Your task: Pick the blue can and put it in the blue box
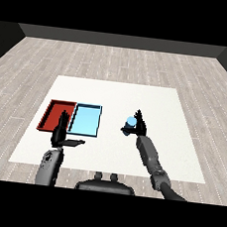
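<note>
One blue can [130, 121] — right hand [139, 126] open beside it; two trays, red tray [56, 115] and blue tray [86, 120], on bench [117, 93]; left hand [61, 133] open, holding nothing.

A white desk [110, 155] stands on a pale plank floor [116, 61]. On it lie a red tray [51, 109] and a light blue tray [93, 108], side by side and touching, the red one just beyond the left hand's fingers [63, 120], the blue one beside them.
</note>
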You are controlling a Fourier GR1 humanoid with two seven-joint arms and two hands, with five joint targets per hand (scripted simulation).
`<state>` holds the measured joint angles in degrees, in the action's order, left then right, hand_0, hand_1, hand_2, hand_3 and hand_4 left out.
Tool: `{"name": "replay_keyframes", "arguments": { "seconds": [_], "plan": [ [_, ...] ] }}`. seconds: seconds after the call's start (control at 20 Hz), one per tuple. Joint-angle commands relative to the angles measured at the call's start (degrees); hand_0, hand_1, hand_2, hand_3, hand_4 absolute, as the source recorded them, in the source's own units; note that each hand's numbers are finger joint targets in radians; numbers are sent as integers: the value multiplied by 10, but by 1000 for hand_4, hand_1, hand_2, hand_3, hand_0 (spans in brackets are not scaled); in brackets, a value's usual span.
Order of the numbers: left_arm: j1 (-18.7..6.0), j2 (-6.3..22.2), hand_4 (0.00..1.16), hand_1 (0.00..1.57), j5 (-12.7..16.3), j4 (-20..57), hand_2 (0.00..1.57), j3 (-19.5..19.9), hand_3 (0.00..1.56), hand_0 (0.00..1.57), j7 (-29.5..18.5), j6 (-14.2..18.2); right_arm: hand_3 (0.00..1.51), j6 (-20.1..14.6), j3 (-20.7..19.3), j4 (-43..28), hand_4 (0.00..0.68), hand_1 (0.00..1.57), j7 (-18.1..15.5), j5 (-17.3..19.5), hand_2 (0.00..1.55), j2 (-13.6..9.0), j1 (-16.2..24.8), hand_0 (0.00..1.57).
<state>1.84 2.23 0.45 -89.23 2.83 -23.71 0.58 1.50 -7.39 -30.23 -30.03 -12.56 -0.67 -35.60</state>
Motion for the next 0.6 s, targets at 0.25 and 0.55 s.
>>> {"name": "replay_keyframes", "arguments": {
  "seconds": [0.25,0.55],
  "plan": [
    [-9,13,0,0,10,2,0,13,0,0,11,-13,0,-38,74,-68,0,0,36,-42,0,6,50,0],
    [36,-1,0,0,11,-51,0,-6,0,0,17,-7,0,-21,7,61,0,0,-28,-30,0,1,-25,0]
  ]
}}
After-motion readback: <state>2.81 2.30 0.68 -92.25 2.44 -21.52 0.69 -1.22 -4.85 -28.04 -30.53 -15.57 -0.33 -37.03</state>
